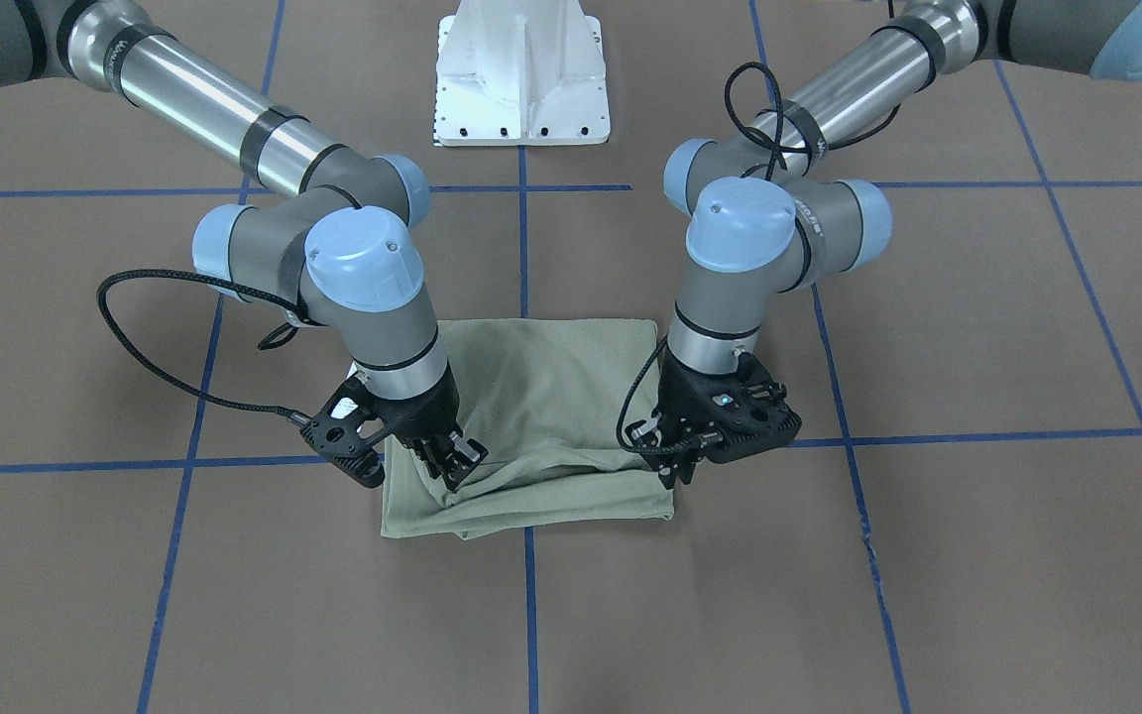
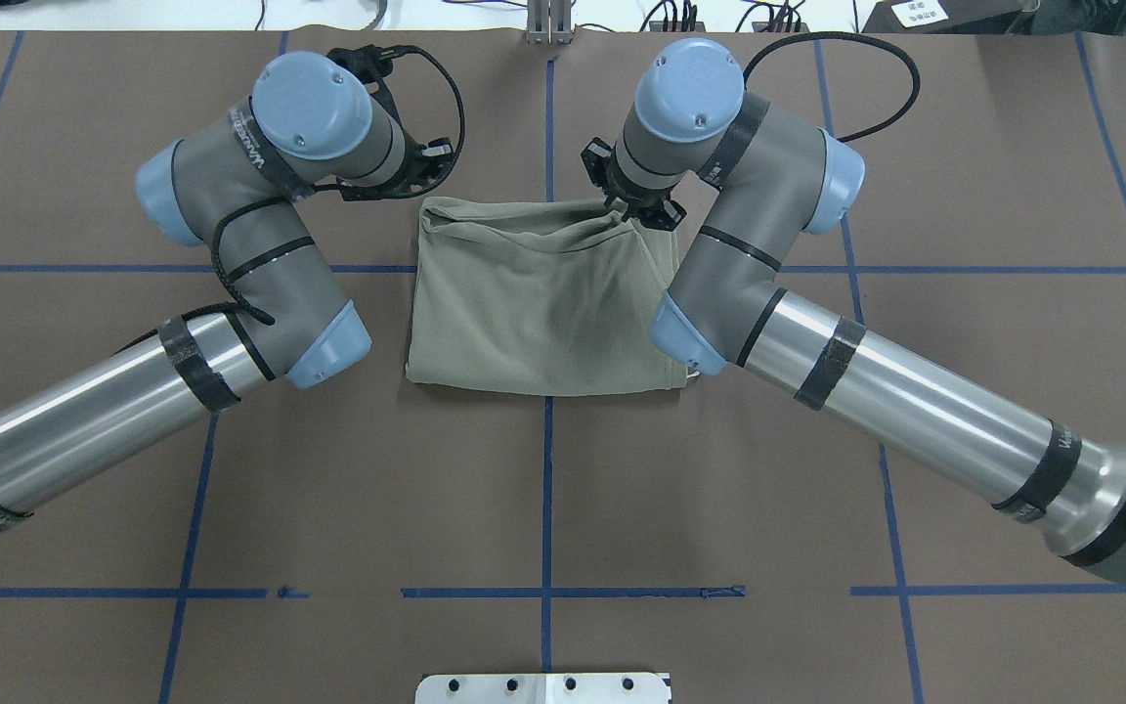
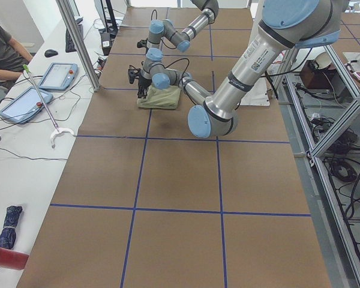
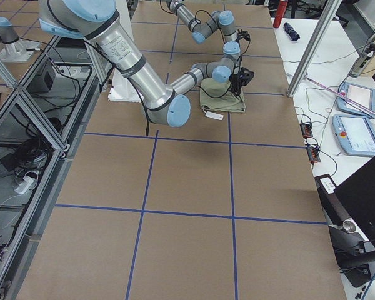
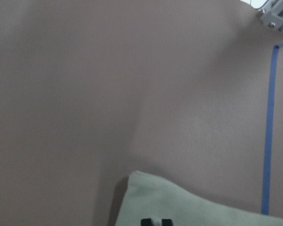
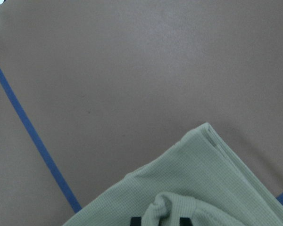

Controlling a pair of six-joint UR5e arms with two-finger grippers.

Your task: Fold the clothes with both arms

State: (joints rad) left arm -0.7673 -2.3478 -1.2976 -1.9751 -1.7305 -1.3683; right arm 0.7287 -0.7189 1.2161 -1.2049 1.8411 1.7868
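0 grips: left pincer [image 1: 675, 468] and right pincer [image 1: 452, 466] opening above shirt [image 1: 551, 397]; light, limp knit, take corners beneath each pincer.

Wide open table [image 1: 928, 595] across the bottom of the front view; white base [image 1: 521, 79] blocks top centre, left arm [image 1: 730, 297] and right arm [image 1: 373, 297] flank the shirt [image 1: 551, 397].
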